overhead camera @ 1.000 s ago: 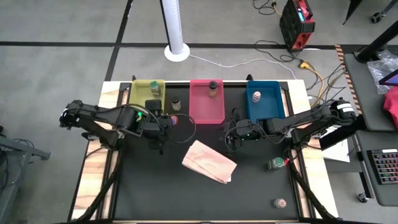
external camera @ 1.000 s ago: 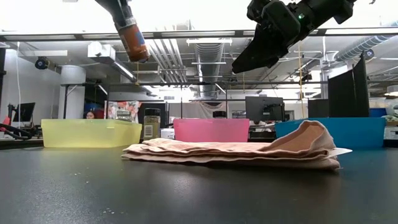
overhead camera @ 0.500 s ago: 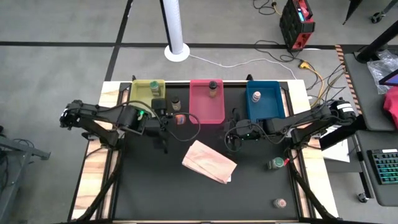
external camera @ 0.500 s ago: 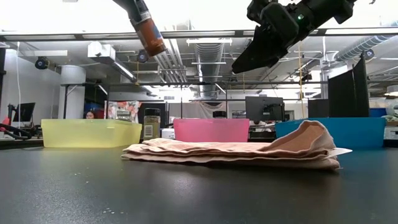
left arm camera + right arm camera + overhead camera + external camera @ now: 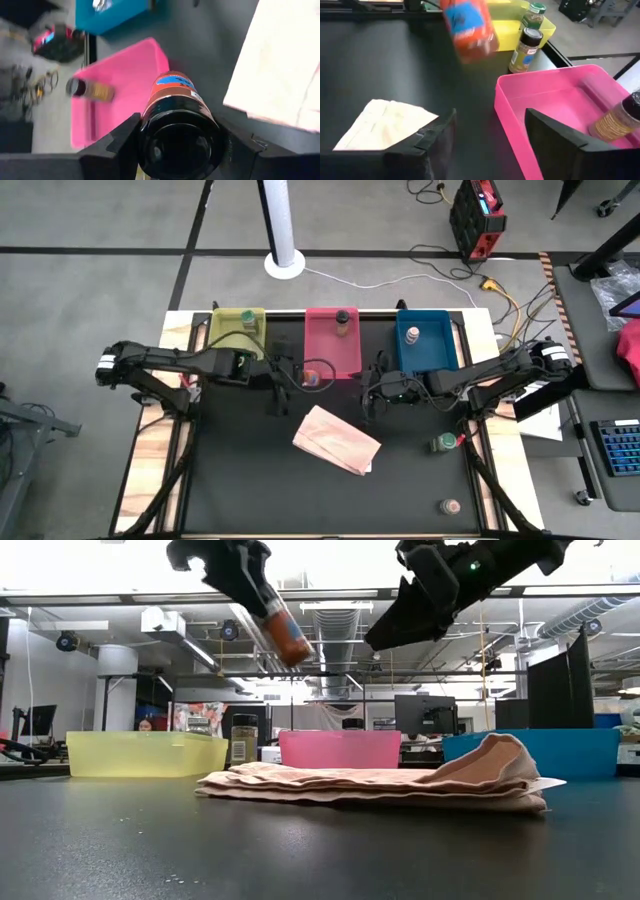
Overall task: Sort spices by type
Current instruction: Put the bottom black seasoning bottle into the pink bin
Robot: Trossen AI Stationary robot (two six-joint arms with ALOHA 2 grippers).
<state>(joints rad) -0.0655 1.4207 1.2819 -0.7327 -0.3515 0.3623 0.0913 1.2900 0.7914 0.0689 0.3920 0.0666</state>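
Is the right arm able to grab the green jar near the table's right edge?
Probably yes. The right gripper is empty and open, hanging above the table, and the green jar stands alone in the open on that arm's own side with nothing over it.

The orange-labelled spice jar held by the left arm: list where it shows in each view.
High view: orange-labelled jar at the pink tray's near edge.
Low view: tilted, high above the pink tray.
Left wrist view: centre, between the fingers.
Right wrist view: blurred, by the yellow tray.
Shared landmark: the pink tray.
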